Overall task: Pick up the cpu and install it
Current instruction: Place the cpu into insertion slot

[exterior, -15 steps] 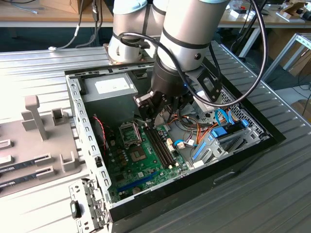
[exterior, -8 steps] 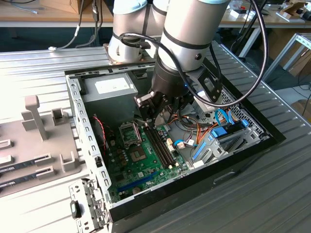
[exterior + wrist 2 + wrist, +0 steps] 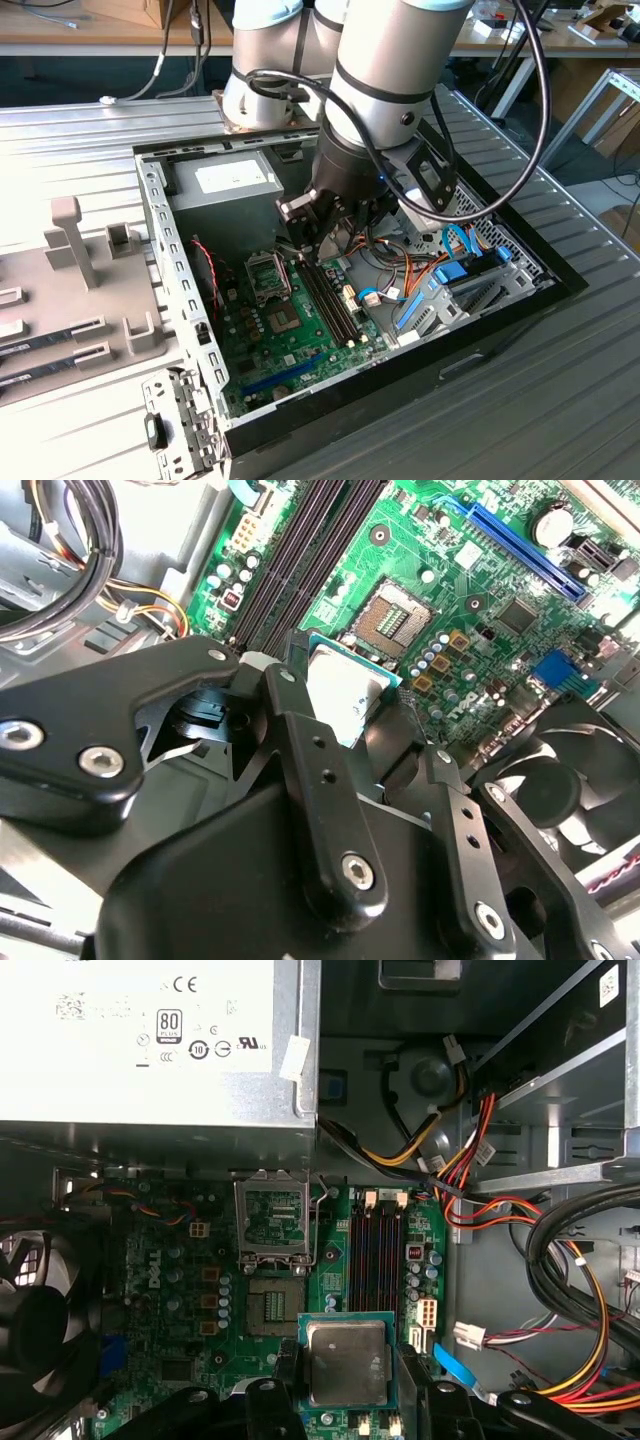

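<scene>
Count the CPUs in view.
1: the cpu, clamped in the tool over the motherboard, near the open socket. More could be hidden under the arm.

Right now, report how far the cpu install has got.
Done: the cpu is picked up, clamped between the jaws of the gripper. In hand: it hangs above the motherboard, apart from the socket in the first wrist view. Left: the socket is empty with its retention frame flipped up, so the cpu is not yet seated.
</scene>
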